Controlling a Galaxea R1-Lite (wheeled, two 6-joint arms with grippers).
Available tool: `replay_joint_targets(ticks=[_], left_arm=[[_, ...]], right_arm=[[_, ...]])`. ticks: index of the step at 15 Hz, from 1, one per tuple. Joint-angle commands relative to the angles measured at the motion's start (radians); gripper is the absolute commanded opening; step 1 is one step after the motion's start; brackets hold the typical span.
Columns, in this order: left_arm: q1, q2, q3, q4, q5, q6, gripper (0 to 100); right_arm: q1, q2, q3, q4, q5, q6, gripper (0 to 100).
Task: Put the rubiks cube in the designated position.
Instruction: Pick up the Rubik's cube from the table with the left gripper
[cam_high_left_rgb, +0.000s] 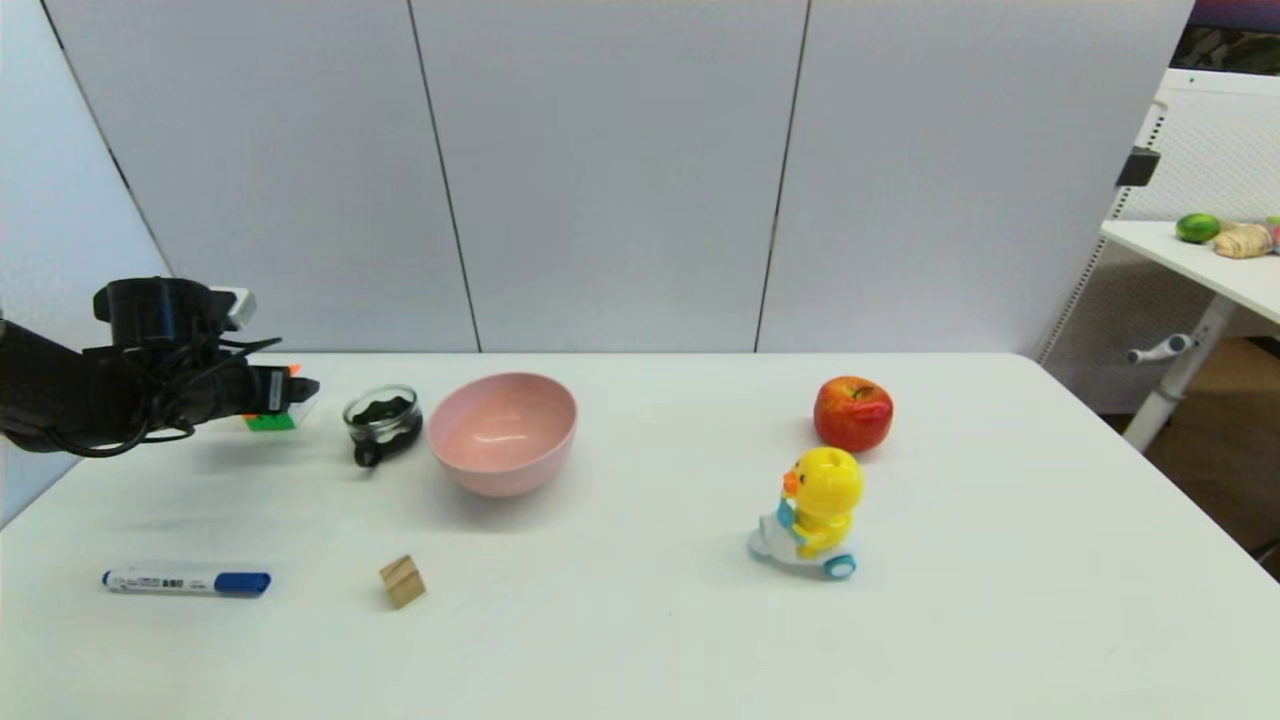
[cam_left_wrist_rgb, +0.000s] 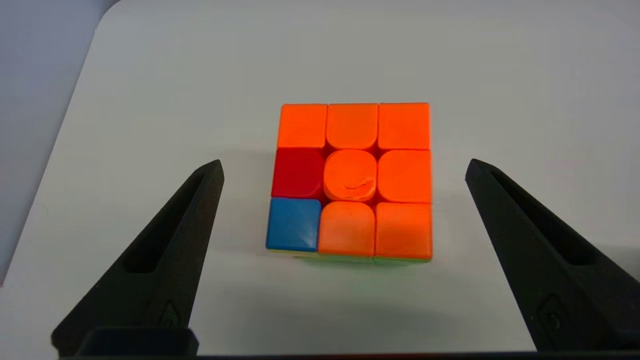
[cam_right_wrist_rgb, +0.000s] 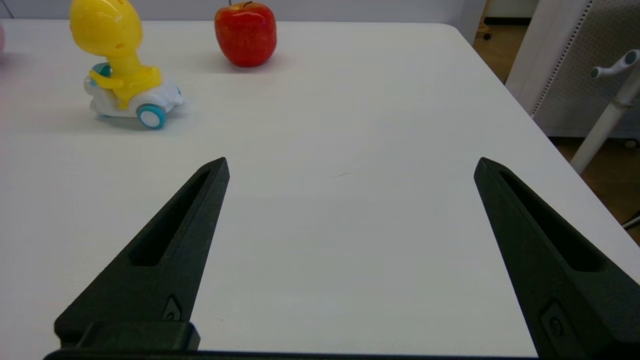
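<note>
Overhead, the left hand (cam_left_wrist_rgb: 345, 165) hovers with fingers spread wide above the rubiks cube (cam_left_wrist_rgb: 351, 181); cube sits flat on the bench (cam_high_left_rgb: 640, 620), orange face up; right hand (cam_right_wrist_rgb: 350, 165) open too.

Black left arm (cam_high_left_rgb: 60, 395), looped cables (cam_high_left_rgb: 165, 400)

Sitting flat on the white worktop (cam_left_wrist_rgb: 450, 60) near its far left corner: rubiks cube (cam_left_wrist_rgb: 351, 181), mostly orange top showing one red, one blue tile, green side.
</note>
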Motion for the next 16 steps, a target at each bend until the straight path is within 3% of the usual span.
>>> replay_joint_targets(ticks=[1,16], left_arm=[[-0.008,0.037,-0.032,0.0,0.022,-0.006,100],[-0.01,0.057,-0.053,0.001,0.025,-0.007,100]], right_arm=[[0.0,0.002,0.0,0.001,0.0,-0.001,100],[0.0,0.002,0.0,0.0,0.0,-0.001,100]])
